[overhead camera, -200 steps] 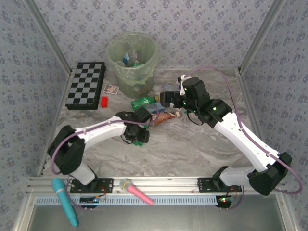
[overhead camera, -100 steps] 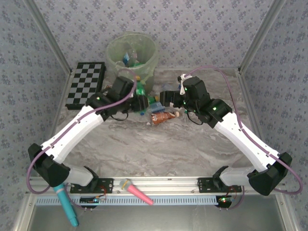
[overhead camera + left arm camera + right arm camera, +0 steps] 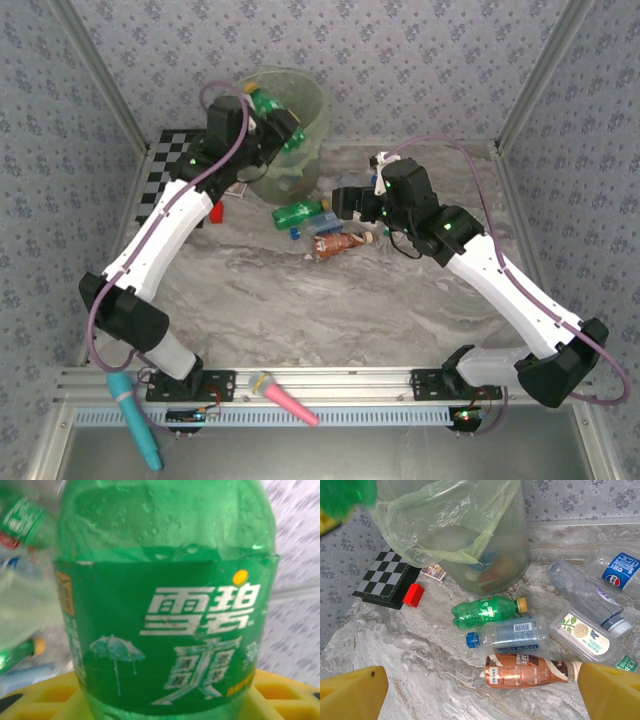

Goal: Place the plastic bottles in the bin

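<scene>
My left gripper [image 3: 278, 125] is shut on a green soda bottle [image 3: 264, 103] and holds it over the rim of the bin [image 3: 314, 125]. In the left wrist view the bottle's green label [image 3: 165, 630] is close up, with yellow fingers [image 3: 280, 685] below it. My right gripper [image 3: 345, 200] hovers open above the pile; its yellow fingertips [image 3: 350, 695] frame the wrist view. On the table lie another green bottle [image 3: 485, 611], a clear blue-capped one [image 3: 507, 635], a brown one [image 3: 527, 671], and several clear ones [image 3: 587, 592] to the right.
The chessboard [image 3: 165, 175] and a small red block [image 3: 413, 594] lie left of the bin. A small card [image 3: 433, 572] rests by the bin's base. A teal tool [image 3: 135, 415] and a pink tool [image 3: 285, 398] lie on the front rail.
My left arm has swung from the bottle pile up and back to the bin, carrying the green bottle. The right arm has stayed put, open.
</scene>
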`<state>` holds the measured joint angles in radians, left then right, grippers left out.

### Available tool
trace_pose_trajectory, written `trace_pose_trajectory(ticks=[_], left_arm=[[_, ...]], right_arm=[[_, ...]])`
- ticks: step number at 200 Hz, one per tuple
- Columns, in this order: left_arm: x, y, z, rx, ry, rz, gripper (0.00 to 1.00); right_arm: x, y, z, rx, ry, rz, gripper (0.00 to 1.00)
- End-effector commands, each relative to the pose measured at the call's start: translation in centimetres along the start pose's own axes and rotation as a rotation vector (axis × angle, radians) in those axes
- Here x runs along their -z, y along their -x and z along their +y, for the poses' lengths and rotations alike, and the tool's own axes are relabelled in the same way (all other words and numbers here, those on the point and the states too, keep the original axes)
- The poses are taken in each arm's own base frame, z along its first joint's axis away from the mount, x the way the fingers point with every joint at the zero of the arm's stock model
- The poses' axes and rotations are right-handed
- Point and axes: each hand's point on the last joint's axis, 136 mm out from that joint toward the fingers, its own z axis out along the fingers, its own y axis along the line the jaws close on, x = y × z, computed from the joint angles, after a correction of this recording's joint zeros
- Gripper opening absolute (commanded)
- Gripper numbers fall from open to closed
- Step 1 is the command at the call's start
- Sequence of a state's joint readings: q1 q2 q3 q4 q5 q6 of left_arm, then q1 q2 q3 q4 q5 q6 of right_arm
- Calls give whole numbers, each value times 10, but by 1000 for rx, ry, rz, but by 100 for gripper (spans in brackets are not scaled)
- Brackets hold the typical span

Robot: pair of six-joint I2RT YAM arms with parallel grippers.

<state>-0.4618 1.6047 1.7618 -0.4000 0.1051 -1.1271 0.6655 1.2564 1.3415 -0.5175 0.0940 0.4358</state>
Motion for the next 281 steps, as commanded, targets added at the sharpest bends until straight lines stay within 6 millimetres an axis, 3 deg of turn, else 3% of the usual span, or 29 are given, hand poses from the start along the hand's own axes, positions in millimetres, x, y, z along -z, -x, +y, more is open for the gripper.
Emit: trace_pose_trajectory(ticks=[1,24,69,105,133,164,229,240,265,281], left_arm=[[6,38,-38,133,-123,-88,53],[-3,55,-30,241,-107,-118,52],[-24,63,-7,410,-64,-150,51],[-32,75,-9,483,-97,-162,51],[-40,73,0,570,-88,-148,50],[-47,71,-3,628,-106,-120,50],[-46,71,-3,654,-103,-119,50],[-45,70,-5,655,-106,-114,56],[-46,69,-6,655,-108,-107,82],[-46,68,-5,654,-102,-104,84]], right_arm=[[13,19,4,5,12,-66,99],[13,18,4,0,12,-65,99],[14,15,0,1,0,-65,99],[14,13,-1,-4,-2,-60,99],[14,14,-2,-7,-7,-66,99],[14,13,-2,-7,-8,-63,99],[14,13,-4,-8,-15,-65,99],[14,14,-4,-8,-14,-66,99],[13,13,-3,-9,-14,-65,99],[13,13,-4,-11,-14,-63,99]])
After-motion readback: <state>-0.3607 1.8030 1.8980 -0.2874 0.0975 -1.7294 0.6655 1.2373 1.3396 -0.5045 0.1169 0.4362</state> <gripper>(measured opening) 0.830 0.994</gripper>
